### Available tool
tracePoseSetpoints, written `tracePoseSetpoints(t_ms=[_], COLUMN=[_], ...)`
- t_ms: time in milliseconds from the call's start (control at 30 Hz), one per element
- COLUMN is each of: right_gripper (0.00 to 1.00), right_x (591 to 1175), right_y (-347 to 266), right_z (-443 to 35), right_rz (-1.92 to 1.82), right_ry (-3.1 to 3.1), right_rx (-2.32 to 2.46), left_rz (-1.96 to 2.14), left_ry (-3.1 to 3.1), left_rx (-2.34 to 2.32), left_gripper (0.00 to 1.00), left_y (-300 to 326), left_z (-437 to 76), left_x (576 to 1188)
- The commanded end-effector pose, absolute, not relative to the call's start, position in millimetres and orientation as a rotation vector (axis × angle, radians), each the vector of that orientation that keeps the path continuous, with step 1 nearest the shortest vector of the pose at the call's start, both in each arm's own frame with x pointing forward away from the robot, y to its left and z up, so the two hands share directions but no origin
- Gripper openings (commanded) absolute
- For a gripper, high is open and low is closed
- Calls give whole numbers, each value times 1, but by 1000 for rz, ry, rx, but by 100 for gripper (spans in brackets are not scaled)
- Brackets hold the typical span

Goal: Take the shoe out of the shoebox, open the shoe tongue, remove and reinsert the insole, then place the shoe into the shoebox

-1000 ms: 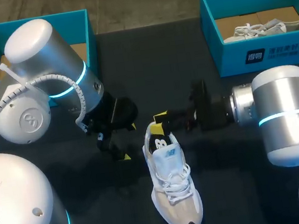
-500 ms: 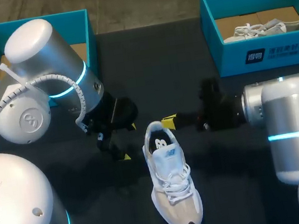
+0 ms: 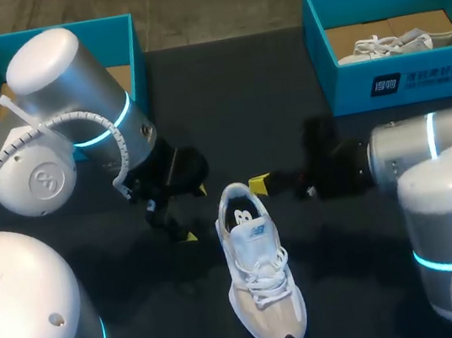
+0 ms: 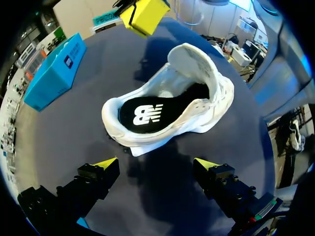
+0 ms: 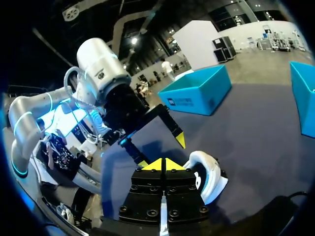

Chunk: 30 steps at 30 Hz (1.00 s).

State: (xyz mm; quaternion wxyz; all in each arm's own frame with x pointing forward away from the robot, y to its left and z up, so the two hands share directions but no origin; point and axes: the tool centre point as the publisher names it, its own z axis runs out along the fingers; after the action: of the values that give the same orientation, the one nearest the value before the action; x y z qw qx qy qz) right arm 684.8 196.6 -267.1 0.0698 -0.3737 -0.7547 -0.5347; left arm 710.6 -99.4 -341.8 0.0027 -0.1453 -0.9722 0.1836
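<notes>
Dark counter (image 3: 281, 84), head view: white shoe (image 3: 257, 275) lying flat at centre, heel end to the far side, toe to the near edge, outside both boxes. Left gripper (image 3: 177, 230) just beside the heel, on the shoe's left, not touching. Right gripper (image 3: 259, 184) just beside the heel on the other side, one yellow tip showing, apart from the shoe. Left shoebox (image 3: 129, 43), teal, at the far left corner, partly behind the left arm. Right shoebox (image 3: 400, 82), teal, at the far right, holding a second shoe (image 3: 399, 43).

Left wrist view: left gripper's fingers spread wide, nothing between them and nothing touched. Shoe on its sole ahead of the tips, a strip of counter between. Tongue (image 4: 197, 64) standing up, black insole (image 4: 147, 112) seated inside. Right gripper's yellow tip beyond the shoe.

Right wrist view: right gripper's fingers pressed together, tips meeting, pinching nothing. Shoe heel just ahead and to one side of the tips. Left gripper opposite, fingers apart.
</notes>
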Motion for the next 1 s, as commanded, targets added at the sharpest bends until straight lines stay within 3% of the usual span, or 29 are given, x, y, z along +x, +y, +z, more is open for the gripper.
tracePoseSetpoints(t_ms=[33,1000], right_gripper=[0,0], right_x=[690,671], right_y=[228,234], right_z=[-271,-267], right_rz=[-1449,-802], right_ry=[-2453,-2747], right_rx=[-1317,-1755], left_rz=[612,564], left_ry=[-3043,-3021], left_rx=[-503,-723], left_gripper=[100,100], left_y=[-78,29], left_z=[-331,-283], left_x=[709,711])
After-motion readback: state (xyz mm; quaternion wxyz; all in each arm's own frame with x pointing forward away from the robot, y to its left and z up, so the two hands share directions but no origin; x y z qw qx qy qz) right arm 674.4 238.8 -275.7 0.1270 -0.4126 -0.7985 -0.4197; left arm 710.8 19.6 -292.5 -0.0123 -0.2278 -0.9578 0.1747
